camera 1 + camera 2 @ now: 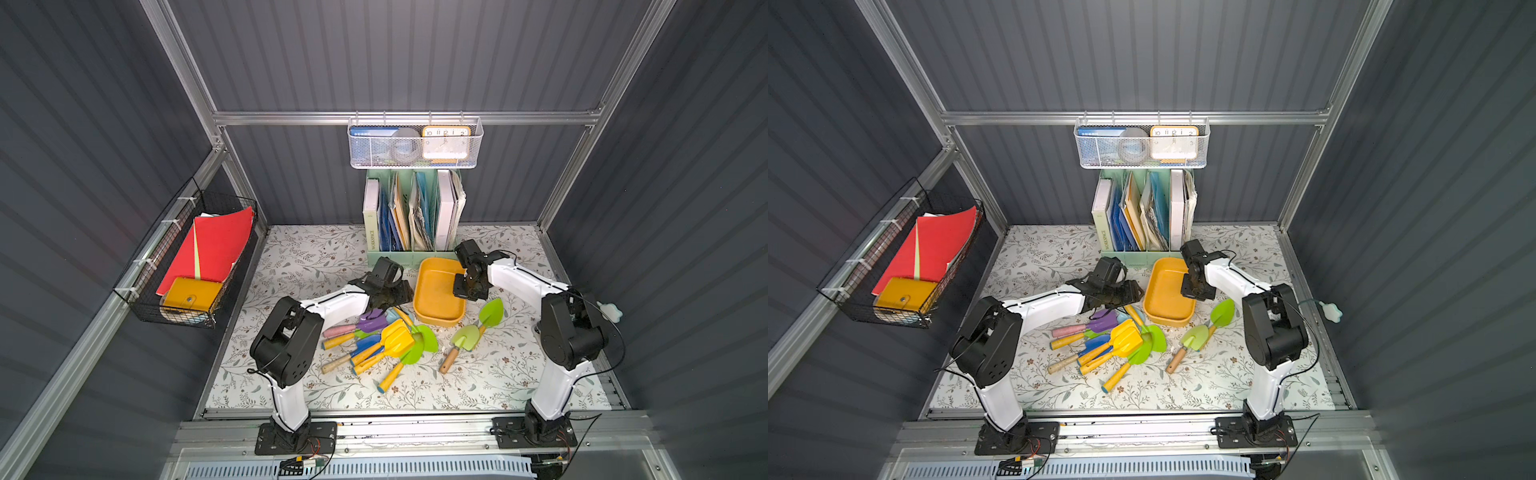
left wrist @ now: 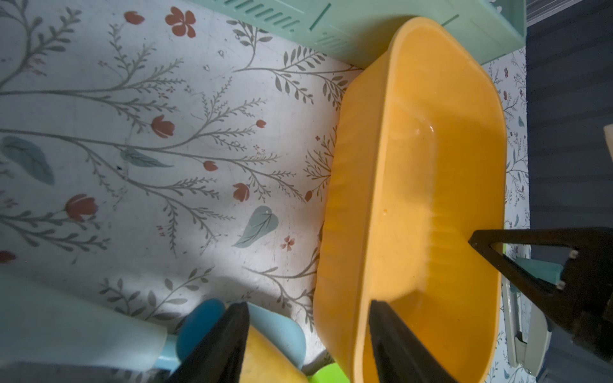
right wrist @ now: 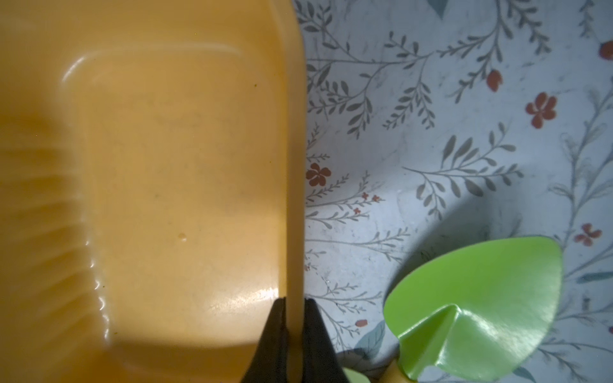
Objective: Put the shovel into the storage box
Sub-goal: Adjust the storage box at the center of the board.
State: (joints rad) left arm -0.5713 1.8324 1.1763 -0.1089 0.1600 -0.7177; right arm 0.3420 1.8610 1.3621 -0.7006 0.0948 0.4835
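The yellow-orange storage box (image 1: 436,297) stands on the floral tabletop (image 1: 316,266), with toy shovels (image 1: 388,341) heaped at its 7 o'clock. The right gripper (image 3: 295,301) pinches the box's 3 o'clock rim. The left gripper (image 2: 308,305) hovers at 9 o'clock, jaws apart, apparently empty.

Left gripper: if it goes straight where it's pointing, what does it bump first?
Most likely the storage box: the left gripper straddles its side wall with open jaws. Depth is unclear; it might pass above the rim.

The shallow orange storage box (image 1: 436,301) sits upright on the desk (image 1: 478,386). Coloured toy shovels (image 1: 397,338) lie heaped just beside it.
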